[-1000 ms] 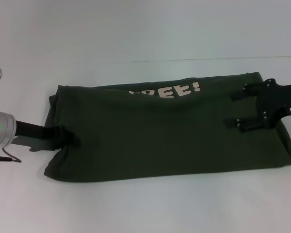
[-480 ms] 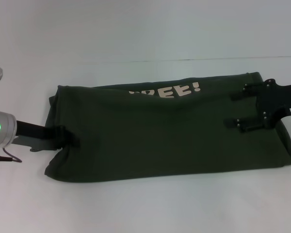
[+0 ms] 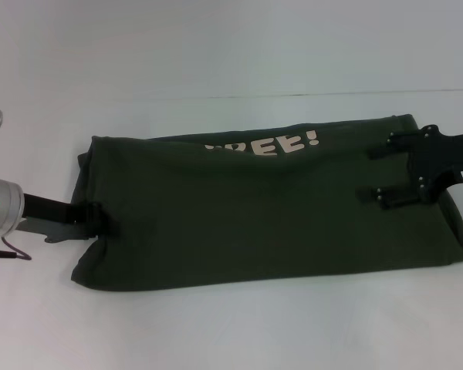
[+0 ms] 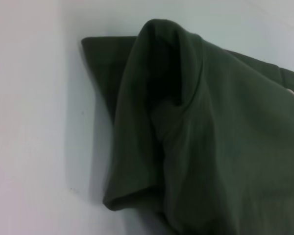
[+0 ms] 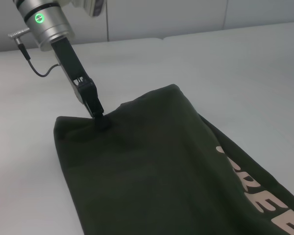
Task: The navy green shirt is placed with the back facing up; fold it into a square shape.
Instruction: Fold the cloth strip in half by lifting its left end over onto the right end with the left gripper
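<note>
The navy green shirt (image 3: 262, 216) lies folded into a long band across the table, with cream lettering ending "EE!" showing along its far edge. My left gripper (image 3: 96, 218) is at the shirt's left end, its tip (image 5: 99, 119) touching the cloth edge. In the left wrist view the shirt's end (image 4: 196, 137) bulges up in a rounded fold. My right gripper (image 3: 374, 173) hovers over the shirt's right end, open, its two black fingers (image 3: 380, 151) spread apart above the cloth.
A white table (image 3: 231, 62) carries the shirt, with a seam line running across behind it. A thin cable (image 3: 11, 253) hangs from my left wrist near the table's left side.
My left gripper has closed a little at the shirt's end. The shirt and my right gripper have stayed put.
</note>
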Controlling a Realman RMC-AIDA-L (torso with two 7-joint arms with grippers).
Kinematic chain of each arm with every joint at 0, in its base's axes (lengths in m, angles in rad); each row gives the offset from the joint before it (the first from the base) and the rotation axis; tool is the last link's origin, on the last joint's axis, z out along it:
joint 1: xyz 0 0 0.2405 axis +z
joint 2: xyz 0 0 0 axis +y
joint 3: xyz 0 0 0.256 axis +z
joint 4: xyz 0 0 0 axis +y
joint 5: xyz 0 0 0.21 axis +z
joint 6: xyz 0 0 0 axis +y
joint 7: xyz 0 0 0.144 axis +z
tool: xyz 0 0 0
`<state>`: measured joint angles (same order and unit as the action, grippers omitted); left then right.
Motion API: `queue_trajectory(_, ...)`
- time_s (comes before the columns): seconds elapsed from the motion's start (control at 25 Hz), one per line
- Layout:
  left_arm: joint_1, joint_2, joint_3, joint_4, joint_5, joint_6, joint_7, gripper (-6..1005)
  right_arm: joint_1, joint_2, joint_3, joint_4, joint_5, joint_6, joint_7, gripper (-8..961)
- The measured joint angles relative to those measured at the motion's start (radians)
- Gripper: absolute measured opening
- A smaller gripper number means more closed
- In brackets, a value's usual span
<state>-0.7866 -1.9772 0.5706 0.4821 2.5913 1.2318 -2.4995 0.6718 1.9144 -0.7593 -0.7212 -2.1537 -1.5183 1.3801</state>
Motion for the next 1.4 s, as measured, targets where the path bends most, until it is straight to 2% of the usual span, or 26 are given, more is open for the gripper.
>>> queue_trajectory(0.44, -0.005, 0.000, 0.005, 0.000, 0.002, -0.001, 0.002, 62, 0.000, 0.004, 0.000, -0.003, 0.000, 0.004, -0.002, 821)
queue_trajectory(0.64, -0.008, 0.003, 0.005, 0.004, 0.002, 0.002, 0.000, 61, 0.000, 0.005, 0.000, -0.001, 0.000, 0.004, -0.003, 821)
queue_trajectory(0.92, 0.002, 0.024, -0.007, 0.045, 0.030, 0.035, -0.002, 61, -0.001, 0.005, 0.000, 0.000, -0.001, 0.003, -0.004, 821)
queue_trajectory(1.4, 0.004, 0.069, -0.079, 0.138, 0.136, 0.148, -0.005, 62, 0.000, 0.013, 0.000, 0.000, -0.014, 0.003, 0.000, 820)
